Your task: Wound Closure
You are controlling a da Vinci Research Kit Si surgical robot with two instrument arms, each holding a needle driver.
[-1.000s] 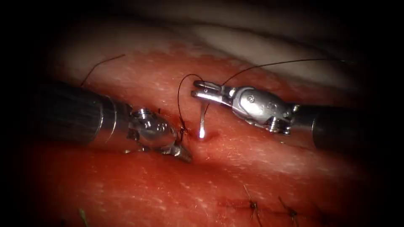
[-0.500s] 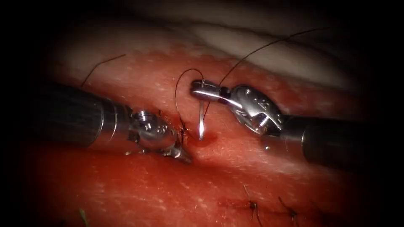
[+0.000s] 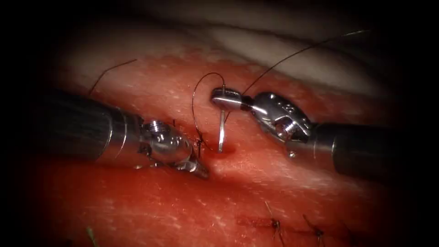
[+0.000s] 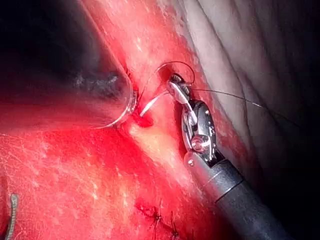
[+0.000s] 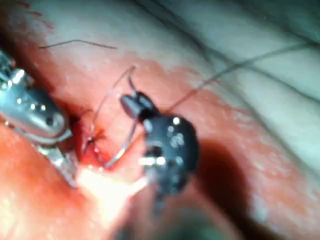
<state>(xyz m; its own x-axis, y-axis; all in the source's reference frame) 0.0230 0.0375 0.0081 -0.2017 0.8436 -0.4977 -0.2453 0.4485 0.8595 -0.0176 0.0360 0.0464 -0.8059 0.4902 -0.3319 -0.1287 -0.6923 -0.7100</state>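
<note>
1. Broadly, the tissue [image 3: 283, 192] spreads red and wet beneath both tools, with the cut [image 3: 208, 155] running between the two tool tips.
2. Next, the left arm's shaft lies low and nearly flat, its wrist bent downward so that the left claw [image 3: 197, 167] presses into the tissue at the left edge of the cut. Whether its jaws are parted or closed cannot be told, nor whether they hold anything.
3. Across from it, the right arm's shaft comes in level and its wrist angles upward, carrying the right claw [image 3: 224, 98] just above the tissue. Its jaws are closed on the needle [image 3: 221, 132] near the thread end of the curve.
4. From that claw the needle hangs straight down, its tip touching or just entering the tissue at a small red pool [image 3: 226, 148] on the right side of the cut, close to the left claw.
5. Finally, the thread [image 3: 196, 107] loops from the right claw toward the left claw's tip, while another strand runs away behind the right claw.
6. Tied stitches [image 3: 275, 224] sit well below the right claw.
</note>
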